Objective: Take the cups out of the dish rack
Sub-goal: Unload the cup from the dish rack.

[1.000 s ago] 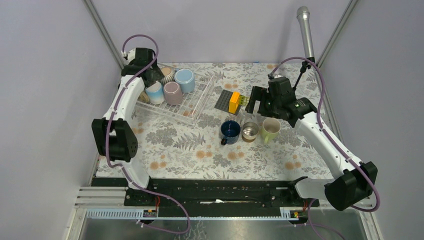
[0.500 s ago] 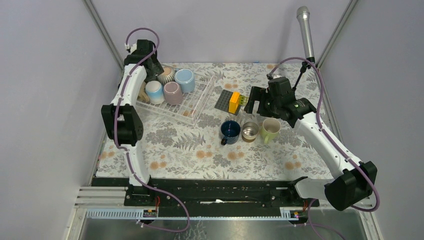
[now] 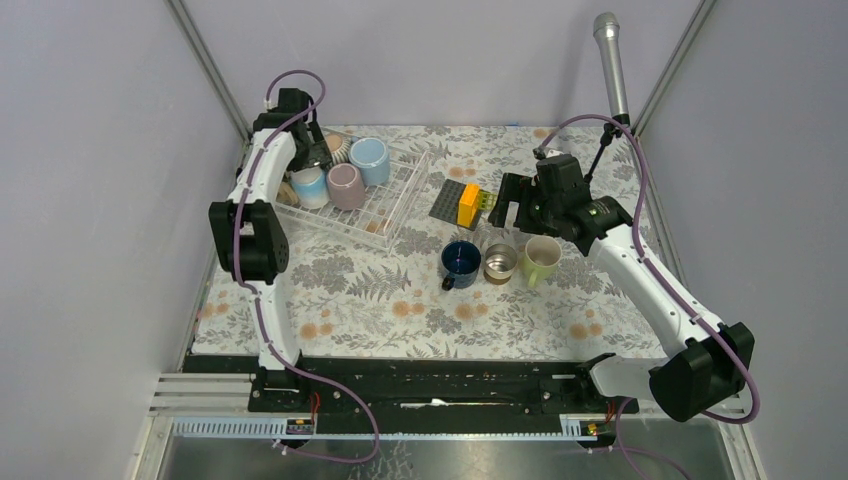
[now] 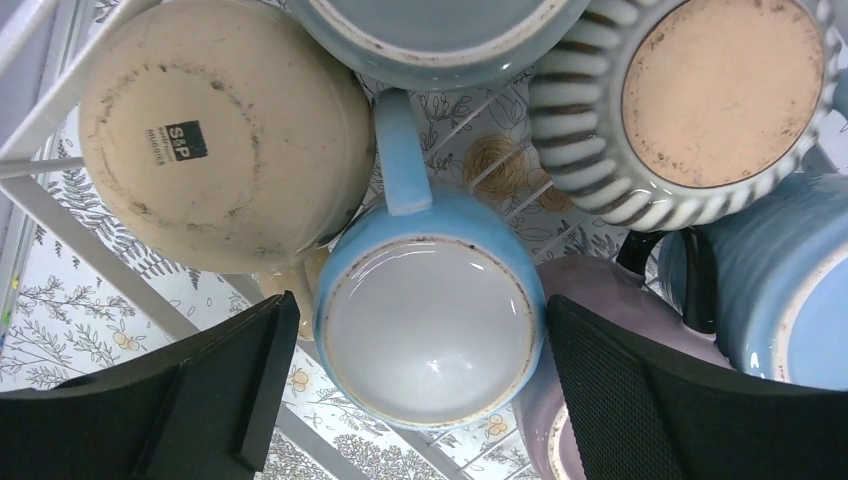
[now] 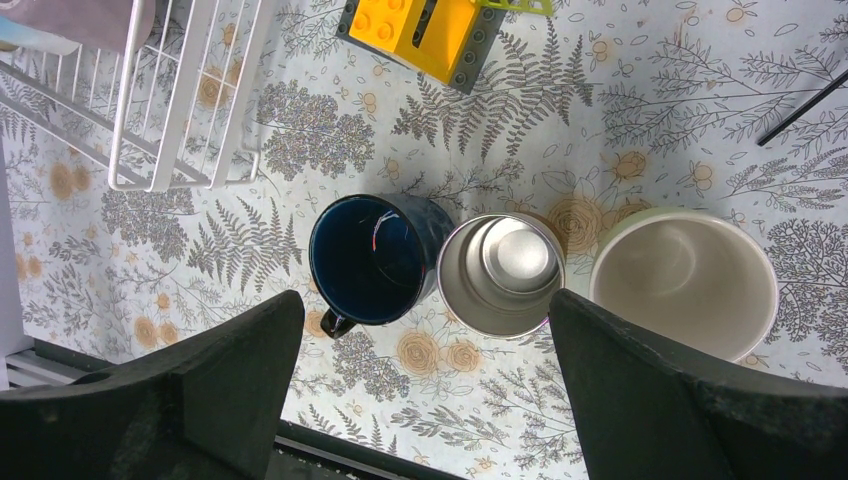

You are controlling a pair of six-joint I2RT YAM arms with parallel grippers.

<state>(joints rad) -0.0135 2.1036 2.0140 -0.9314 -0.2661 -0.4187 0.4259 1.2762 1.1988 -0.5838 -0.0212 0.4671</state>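
Now the left gripper (image 4: 420, 305) hangs wide open, holding nothing, with the upside-down light blue mug (image 4: 430, 340) right between its fingers. The tan mug (image 4: 215, 130) crowds one finger and the mauve mug (image 4: 580, 285) the other. Closing could pinch or tip a neighbour, because they are packed so tight. A white bar of the dish rack (image 4: 95, 250) runs below the tan-side finger. The only free room looks to be straight up.
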